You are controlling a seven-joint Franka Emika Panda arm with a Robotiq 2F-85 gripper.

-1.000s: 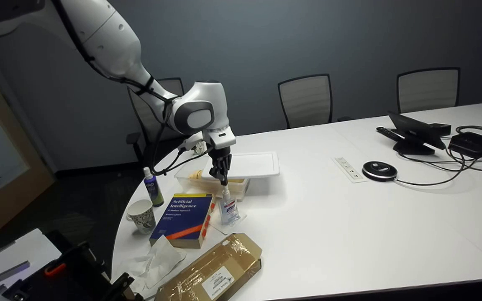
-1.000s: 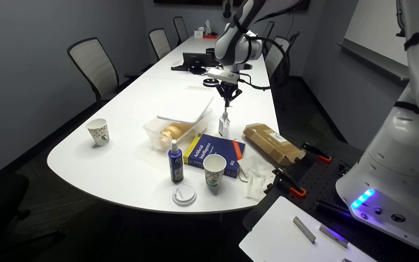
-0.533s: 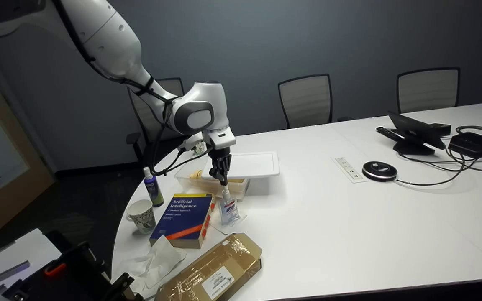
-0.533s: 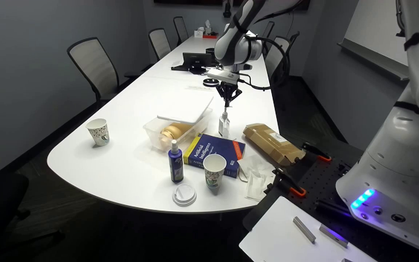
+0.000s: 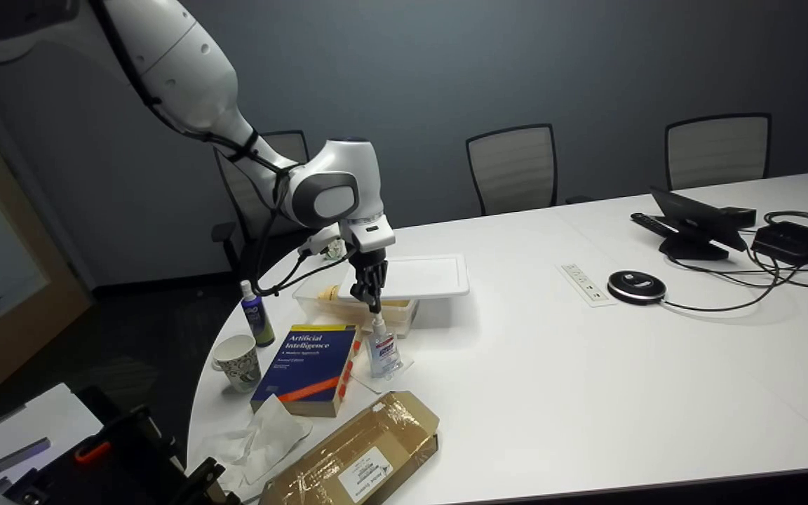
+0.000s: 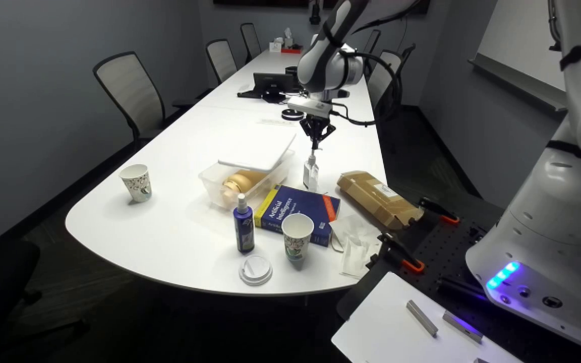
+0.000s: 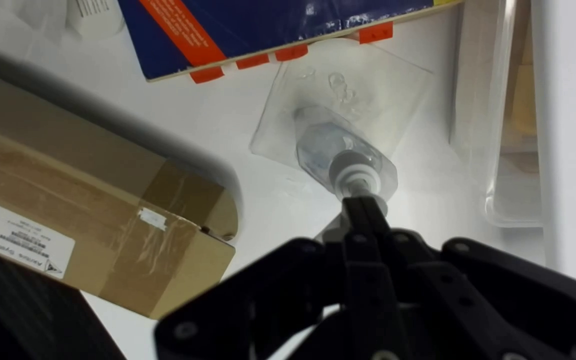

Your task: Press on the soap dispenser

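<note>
Claw [image 7: 362, 202] closed tight and empty, slightly lower than before, atop the soap dispenser [image 5: 384, 353].

The gripper [image 7: 364, 202] points down, its two slim black fingers [image 7: 352, 217] meeting side by side. Directly above the gripper sits the white wrist [image 5: 337, 182], bent so that its last joint hangs nearly upright. The thick forearm [image 5: 186, 63] slopes up and away from the gripper, with a black cable [image 5: 268, 158] running along it. The base [image 6: 537, 297], its blue light [image 6: 503, 275] lit, stands well apart from the gripper.
</note>
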